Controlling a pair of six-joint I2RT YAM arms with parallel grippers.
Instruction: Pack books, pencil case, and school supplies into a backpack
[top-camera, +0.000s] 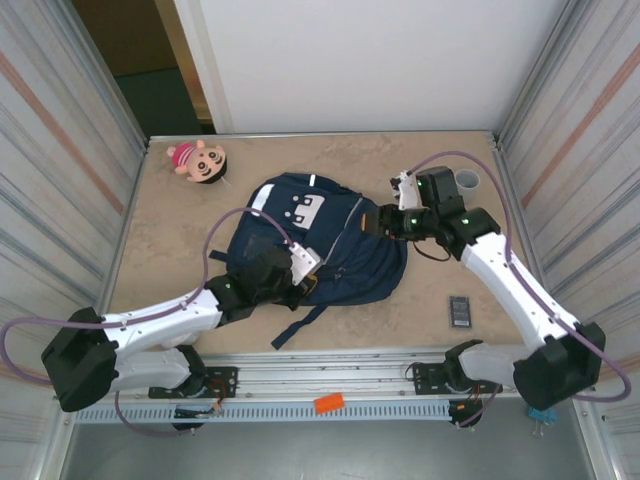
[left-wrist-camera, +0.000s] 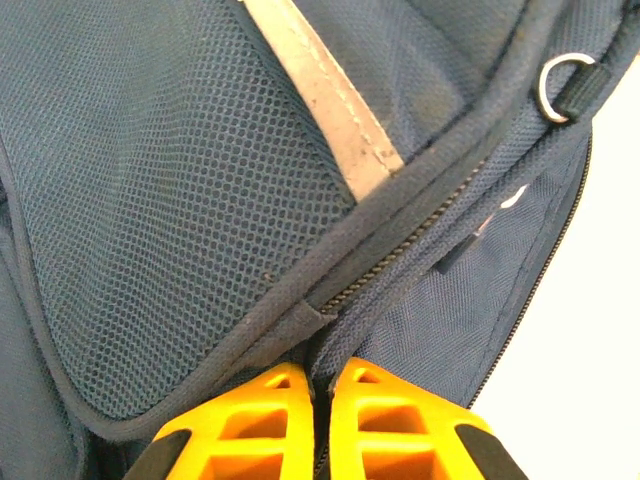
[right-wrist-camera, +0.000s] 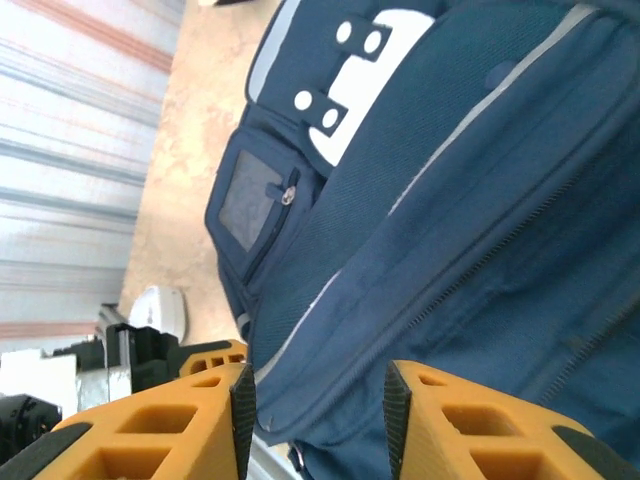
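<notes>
The navy backpack (top-camera: 330, 235) lies flat in the middle of the table, white patches facing up. My left gripper (left-wrist-camera: 320, 375) is shut on a fold of its fabric beside the zipper (left-wrist-camera: 400, 262), at the pack's near-left side (top-camera: 305, 280). My right gripper (right-wrist-camera: 318, 400) stands open at the pack's right edge (top-camera: 378, 222), its jaws apart over the blue fabric (right-wrist-camera: 450, 200) and pinching nothing. A small dark flat calculator-like device (top-camera: 460, 310) lies on the table at the near right. The books and the pencil case are out of view.
A pink plush doll (top-camera: 198, 160) lies at the far left. A grey cup (top-camera: 467, 182) stands at the far right corner, behind the right arm. Corrugated walls close in both sides. A loose strap (top-camera: 300, 325) trails toward the near edge.
</notes>
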